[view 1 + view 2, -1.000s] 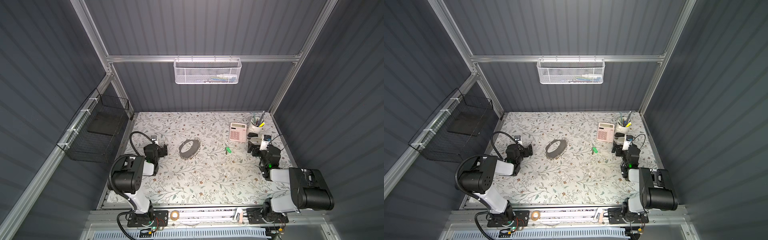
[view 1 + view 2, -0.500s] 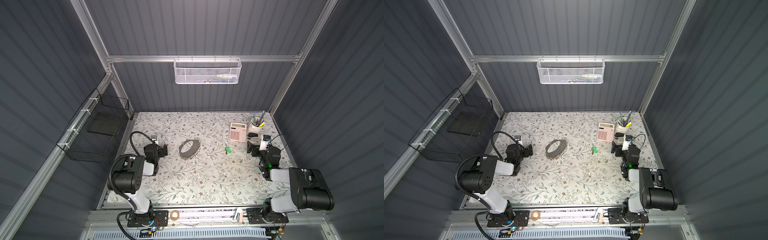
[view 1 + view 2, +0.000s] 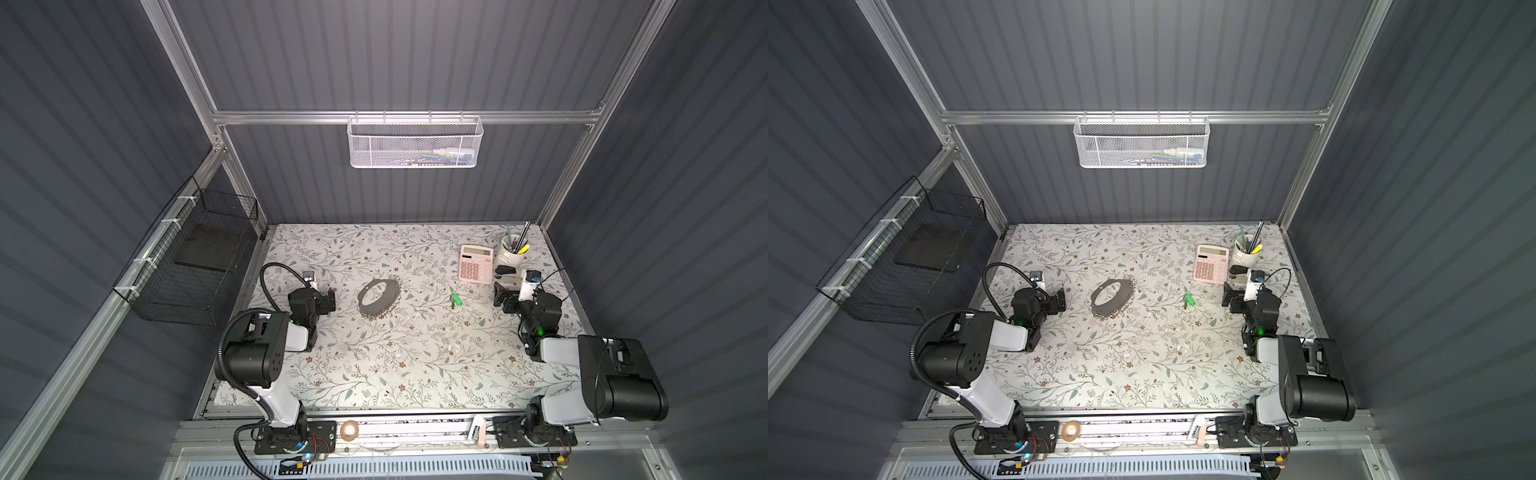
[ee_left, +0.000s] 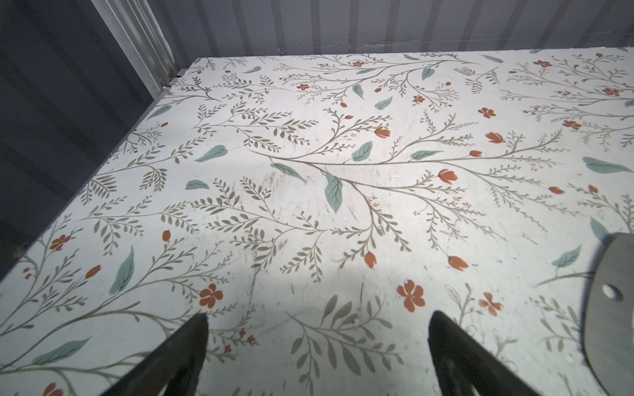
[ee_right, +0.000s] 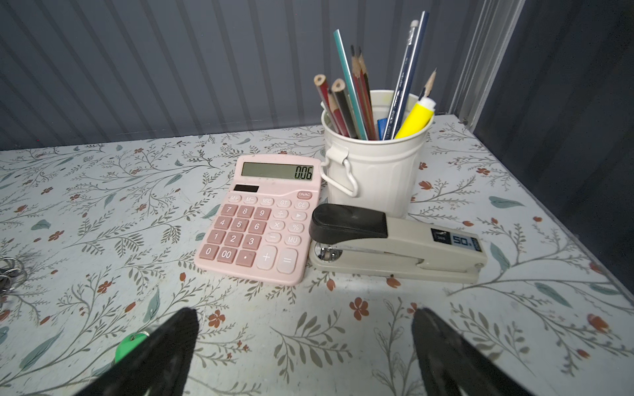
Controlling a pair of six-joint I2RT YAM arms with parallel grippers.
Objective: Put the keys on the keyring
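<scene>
The left gripper (image 3: pixel 325 301) sits low over the left side of the floral-patterned tabletop (image 3: pixel 374 365). Its jaws are spread wide and grasp nothing. In the left wrist view only bare table shows between its black fingers (image 4: pixel 185 349). Near it on the right, not touching it, the keyring (image 3: pixel 370 306) lies flat: a large dark metal hoop with a flat band, fringed with small silvery rings. The right gripper (image 3: pixel 502 296) sits at the right side, likewise released and empty. To its left lies the key (image 3: pixel 456 300), small, with a bright green plastic head and a dark blade. It lies on the table between that gripper and the keyring, well apart from the hoop. Farther back beyond the right gripper are a pink plastic calculator (image 5: pixel 260 219), a grey stapler with a black cap (image 5: pixel 394 247) and a white metal bucket of pencils (image 5: pixel 374 178).
</scene>
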